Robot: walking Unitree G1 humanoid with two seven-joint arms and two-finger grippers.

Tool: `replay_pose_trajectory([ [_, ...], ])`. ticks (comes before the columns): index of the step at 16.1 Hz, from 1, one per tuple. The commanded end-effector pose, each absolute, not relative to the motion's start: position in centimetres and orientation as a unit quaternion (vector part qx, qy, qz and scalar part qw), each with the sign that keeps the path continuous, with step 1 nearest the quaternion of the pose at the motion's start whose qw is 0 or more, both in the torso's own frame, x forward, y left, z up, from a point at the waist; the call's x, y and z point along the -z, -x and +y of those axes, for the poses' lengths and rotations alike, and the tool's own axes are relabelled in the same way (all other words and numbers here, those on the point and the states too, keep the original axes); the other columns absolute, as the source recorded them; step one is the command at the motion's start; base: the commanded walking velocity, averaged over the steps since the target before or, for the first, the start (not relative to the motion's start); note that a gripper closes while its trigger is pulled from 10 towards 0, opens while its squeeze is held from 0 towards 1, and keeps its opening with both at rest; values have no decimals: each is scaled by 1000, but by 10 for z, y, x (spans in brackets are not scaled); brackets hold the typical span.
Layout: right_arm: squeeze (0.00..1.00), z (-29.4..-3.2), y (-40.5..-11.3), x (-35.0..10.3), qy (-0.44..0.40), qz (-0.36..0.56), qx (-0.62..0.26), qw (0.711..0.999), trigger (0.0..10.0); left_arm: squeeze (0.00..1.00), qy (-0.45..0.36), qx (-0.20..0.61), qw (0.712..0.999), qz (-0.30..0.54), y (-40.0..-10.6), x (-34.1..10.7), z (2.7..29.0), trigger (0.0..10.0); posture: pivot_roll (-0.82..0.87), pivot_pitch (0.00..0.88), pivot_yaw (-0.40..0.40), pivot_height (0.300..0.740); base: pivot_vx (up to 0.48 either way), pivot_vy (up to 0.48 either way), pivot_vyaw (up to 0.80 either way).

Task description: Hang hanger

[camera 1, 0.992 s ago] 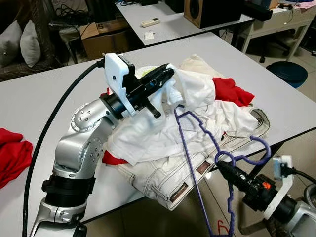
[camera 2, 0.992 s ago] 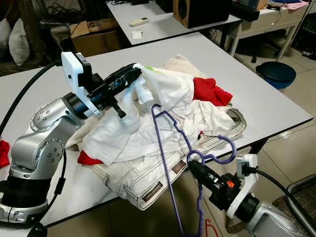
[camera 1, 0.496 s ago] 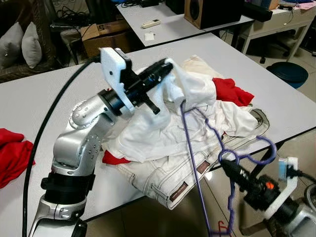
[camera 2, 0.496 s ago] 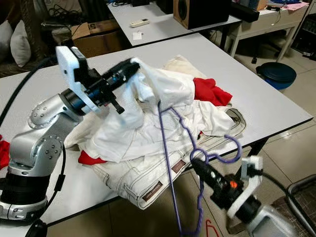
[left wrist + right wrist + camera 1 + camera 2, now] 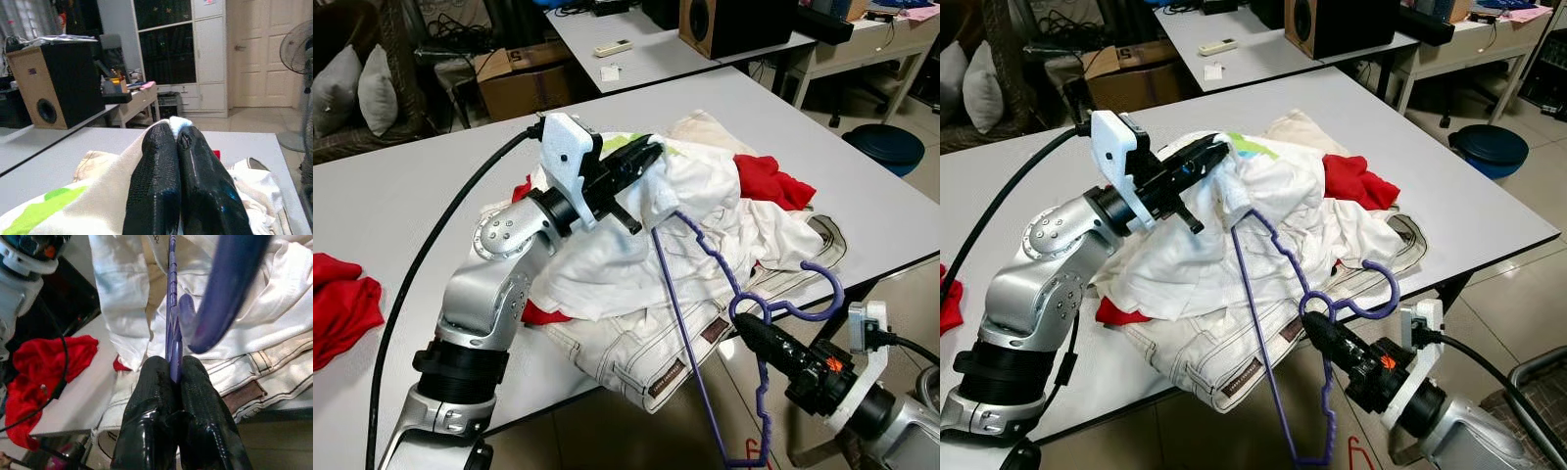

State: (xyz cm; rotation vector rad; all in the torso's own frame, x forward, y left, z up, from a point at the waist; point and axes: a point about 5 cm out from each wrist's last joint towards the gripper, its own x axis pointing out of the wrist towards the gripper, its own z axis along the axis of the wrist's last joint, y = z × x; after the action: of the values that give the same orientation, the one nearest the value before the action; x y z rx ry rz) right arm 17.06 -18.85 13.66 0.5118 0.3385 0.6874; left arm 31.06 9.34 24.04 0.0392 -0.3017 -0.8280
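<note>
A purple plastic hanger (image 5: 688, 338) stands tilted off the table's front edge, its upper corner resting against a white shirt (image 5: 705, 186) on the clothes pile. My right gripper (image 5: 744, 328) is shut on the hanger just below its hook, below the table edge. In the right wrist view the hanger (image 5: 171, 308) runs up from between the shut right gripper (image 5: 175, 367). My left gripper (image 5: 646, 157) is shut on a fold of the white shirt and holds it a little above the pile. In the left wrist view the white cloth (image 5: 179, 122) pokes out at the fingertips.
The pile on the white table (image 5: 401, 196) also holds pale jeans (image 5: 646, 357) and a red garment (image 5: 773, 181). A red cloth (image 5: 342, 304) lies at the table's left. Behind stand a second table (image 5: 636, 49), a cardboard box (image 5: 524, 73) and a speaker (image 5: 734, 24); a blue bin (image 5: 886, 142) sits on the floor at right.
My left gripper has dropped and shifted right with the shirt fold. The right gripper and hanger have moved slightly left, and the hanger's upper corner now sits under the lifted fold.
</note>
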Motion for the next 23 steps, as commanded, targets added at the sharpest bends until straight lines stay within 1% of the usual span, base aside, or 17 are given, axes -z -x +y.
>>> replay_pose_trajectory([
  [1, 0, -189, -171, -133, -190, 180, -320, 910, 10000, 0, -27, 373, 914, -158, -318, -249, 98, 0, -47, 59, 108, 740, 0, 0, 0],
  [2, 0, -193, -174, -129, -130, 190, -297, 927, 10000, 0, -26, 365, 918, -156, -321, -250, 101, 0, -48, 59, 112, 740, 0, 0, 0],
  [4, 0, -194, -181, -133, -91, 171, -273, 942, 10000, 0, -19, 376, 913, -155, -319, -251, 102, 0, -48, 58, 116, 740, 0, 0, 0],
  [5, 0, -193, -185, -136, -77, 159, -268, 947, 10000, 0, -13, 386, 909, -154, -317, -251, 102, 0, -48, 57, 118, 740, 0, 0, 0],
  [7, 0, -189, -190, -143, -76, 134, -261, 953, 10000, 0, -14, 402, 903, -150, -313, -250, 101, 0, -44, 57, 121, 740, 0, 0, 0],
  [10, 0, -184, -193, -145, -48, 126, -260, 956, 10000, 0, -34, 403, 903, -143, -313, -247, 101, 0, -38, 56, 118, 740, 0, 0, 0],
  [12, 0, -181, -193, -145, 26, 150, -250, 956, 10000, 0, -53, 395, 906, -139, -315, -245, 103, 0, -39, 56, 114, 740, 0, 0, 0],
  [13, 0, -180, -193, -147, 53, 158, -238, 957, 10000, 0, -55, 388, 909, -140, -316, -245, 104, 0, -39, 56, 113, 740, 0, 0, 0],
  [15, 0, -176, -195, -148, 100, 157, -245, 952, 10000, 0, -55, 388, 909, -140, -316, -245, 103, 0, -41, 56, 118, 740, 0, 0, 0],
  [16, 0, -171, -199, -146, 169, 162, -252, 939, 10000, 0, -50, 395, 907, -140, -315, -246, 99, 0, -43, 53, 119, 740, 0, 0, 0],
  [17, 0, -169, -203, -145, 197, 161, -249, 935, 10000, 0, -46, 399, 905, -141, -314, -246, 97, 0, -40, 54, 119, 740, 0, 0, 0],
  [20, 0, -161, -211, -149, 207, 134, -212, 946, 10000, 0, -44, 398, 905, -143, -313, -248, 98, 0, -33, 50, 116, 740, 0, 0, 0],
  [23, 0, -159, -217, -168, 238, 60, -157, 957, 10000, 0, -48, 363, 919, -143, -318, -248, 109, 0, -28, 48, 116, 740, 0, 0, 0],
])
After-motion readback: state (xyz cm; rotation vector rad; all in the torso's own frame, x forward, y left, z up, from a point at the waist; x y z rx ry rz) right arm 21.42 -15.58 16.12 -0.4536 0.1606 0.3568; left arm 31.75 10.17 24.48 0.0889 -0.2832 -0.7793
